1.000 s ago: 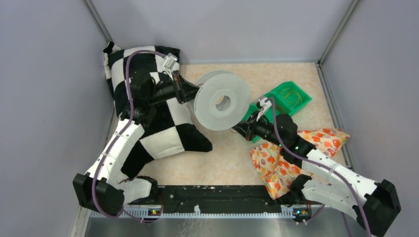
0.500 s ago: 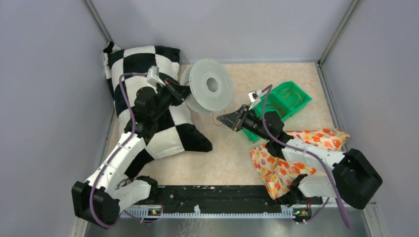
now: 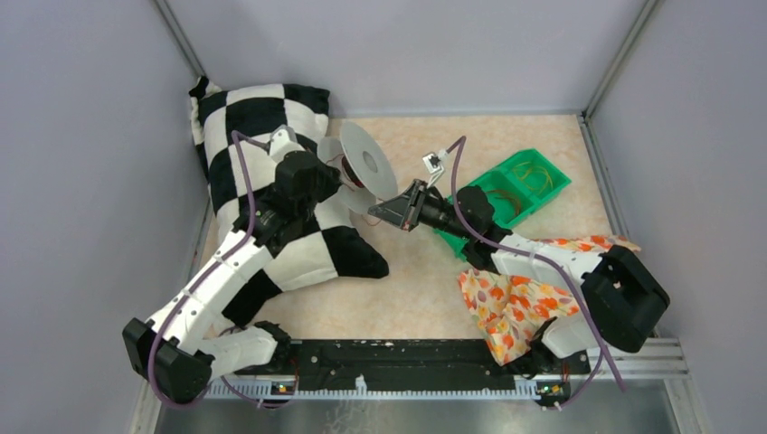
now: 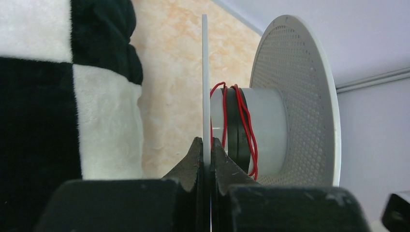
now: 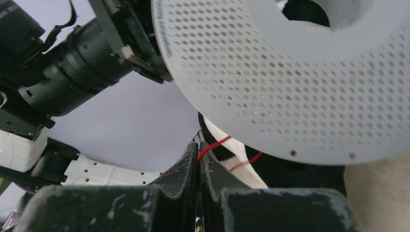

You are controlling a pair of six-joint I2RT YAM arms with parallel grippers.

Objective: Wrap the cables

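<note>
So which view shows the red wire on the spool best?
Left wrist: the red wire is seen wound in several turns on the spool hub. Right wrist shows only a short piece pinched in the right end effector. Top view: it is too small to tell.

We reach our left arm (image 3: 213,271) from the near left corner of the table toward the far left, elbow bent. Our left gripper (image 4: 207,145) pinches a thin spool flange (image 4: 205,72) between closed jaws. We stretch our right arm (image 3: 543,260) from the near right corner leftward to the table's middle, where our right gripper (image 5: 198,147) presses its fingertips together on a red cable (image 5: 212,145).
</note>
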